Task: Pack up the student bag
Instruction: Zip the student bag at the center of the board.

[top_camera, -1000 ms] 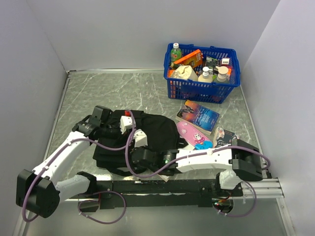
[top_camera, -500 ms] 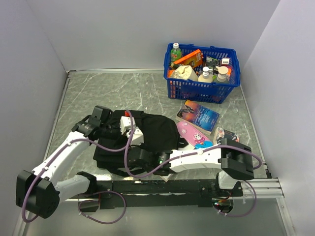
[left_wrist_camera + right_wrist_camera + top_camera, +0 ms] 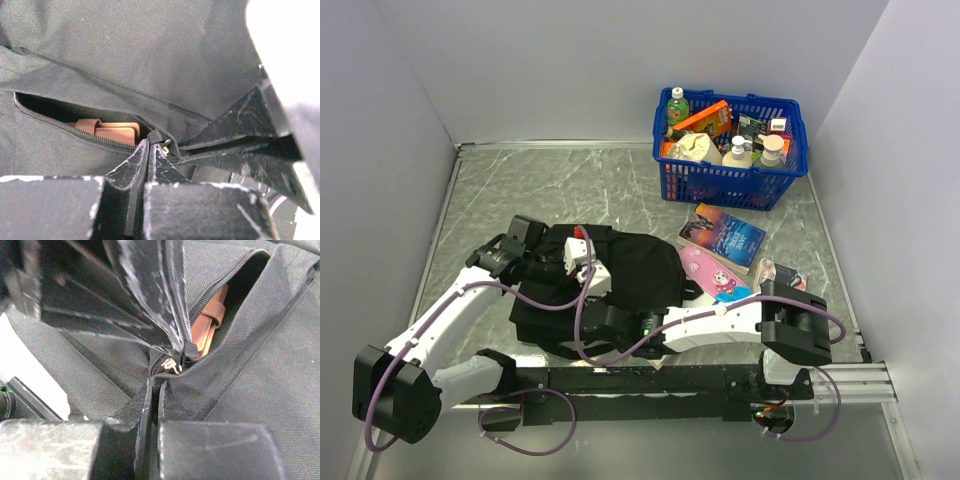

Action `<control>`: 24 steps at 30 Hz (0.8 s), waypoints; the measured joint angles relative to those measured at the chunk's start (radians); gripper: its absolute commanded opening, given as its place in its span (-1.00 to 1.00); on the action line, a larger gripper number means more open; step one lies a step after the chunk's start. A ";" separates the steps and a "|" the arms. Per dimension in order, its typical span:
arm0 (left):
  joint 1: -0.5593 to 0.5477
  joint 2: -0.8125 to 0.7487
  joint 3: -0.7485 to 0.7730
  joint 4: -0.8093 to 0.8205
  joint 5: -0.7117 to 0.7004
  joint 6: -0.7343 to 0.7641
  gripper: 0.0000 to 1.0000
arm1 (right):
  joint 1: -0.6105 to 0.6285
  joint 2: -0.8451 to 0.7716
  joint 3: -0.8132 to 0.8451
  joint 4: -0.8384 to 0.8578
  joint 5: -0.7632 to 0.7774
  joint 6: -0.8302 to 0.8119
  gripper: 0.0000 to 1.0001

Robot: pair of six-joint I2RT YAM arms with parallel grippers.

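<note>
Student bag point(image 3: 642, 262) at the near edge of the table point(image 3: 570, 190), basket point(image 3: 720, 186) behind to the right, book point(image 3: 725, 236) between.

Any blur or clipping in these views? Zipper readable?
Top external: even light, sharp, but the student bag is near-featureless black. Left wrist: weave and zipper pull sharp; top-right corner blown-out white blur. Right wrist: the left gripper up close is soft; zipper pull readable; white patch at left clipped.

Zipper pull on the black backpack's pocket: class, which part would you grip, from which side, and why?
Probably the small metal tab hanging off the slider: small and thin, it suits a pinch across its faces. Come from the zipper's closed end, where the tab points; the open side holds a brown leather item.
</note>
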 measured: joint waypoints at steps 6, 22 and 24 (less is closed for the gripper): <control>-0.008 0.014 0.000 0.010 -0.016 0.000 -0.98 | 0.003 -0.063 -0.089 0.035 -0.011 0.008 -1.00; -0.018 0.177 0.066 0.134 -0.112 -0.016 -0.98 | 0.093 -0.121 -0.122 -0.038 0.019 0.010 -1.00; -0.018 0.191 0.068 0.156 -0.124 -0.023 -0.98 | 0.097 -0.131 -0.131 -0.039 0.018 0.010 -1.00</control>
